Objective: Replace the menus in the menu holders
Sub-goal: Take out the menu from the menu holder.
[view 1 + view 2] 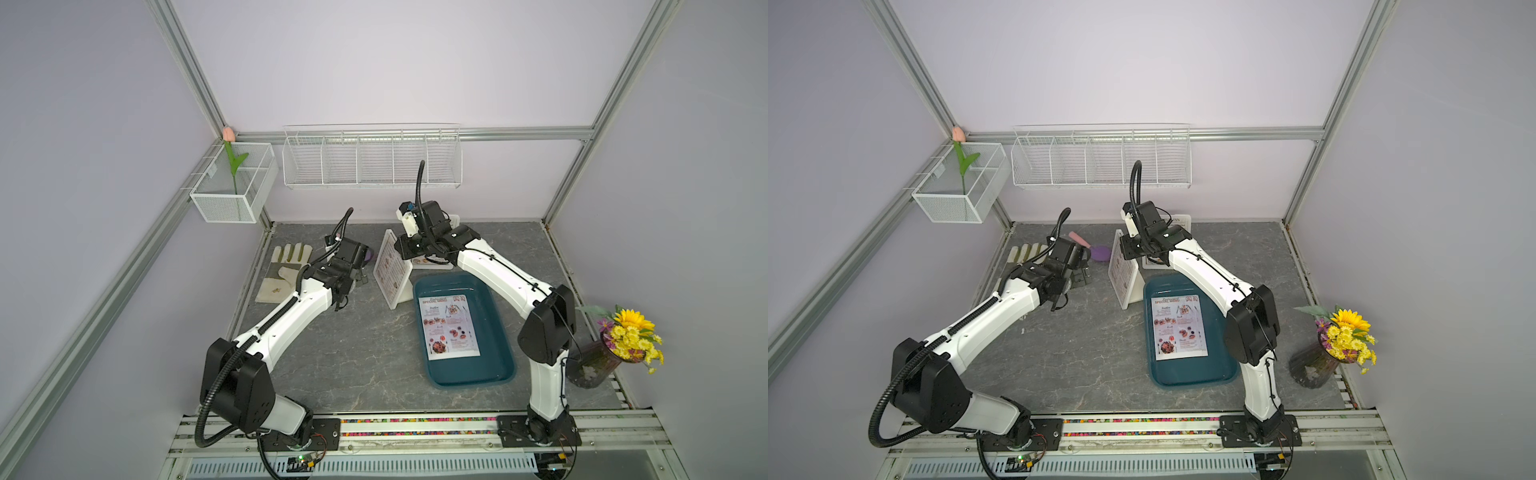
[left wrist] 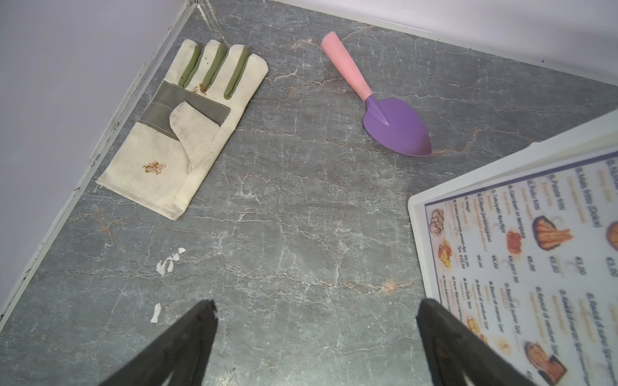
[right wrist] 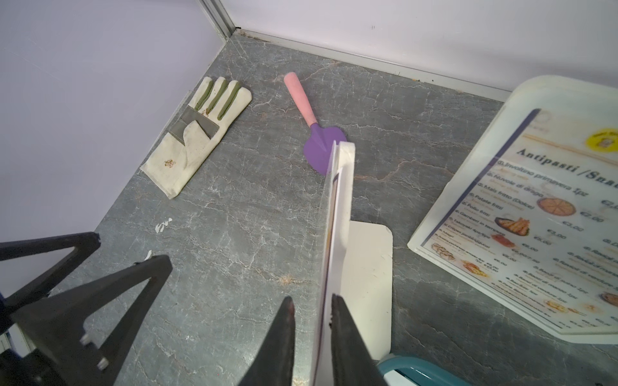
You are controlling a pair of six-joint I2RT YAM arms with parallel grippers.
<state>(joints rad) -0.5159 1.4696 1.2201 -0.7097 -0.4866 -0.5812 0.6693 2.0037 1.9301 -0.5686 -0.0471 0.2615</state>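
At eleven o'clock off the tray, right gripper straddles the menu edge in the menu holder, fingers narrow, grip uncertain; left gripper, at the holder's nine o'clock, gapes wide.

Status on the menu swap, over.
Left gripper open over table. Right gripper straddles edge of menu holder, grip unconfirmed. Special menu in tray. Nothing blocking.

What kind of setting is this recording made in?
Likely a lab robot cell, not a restaurant: plain walls on an aluminium frame, left arm and right arm bolted to a rail, and props like a menu holder and flower vase.
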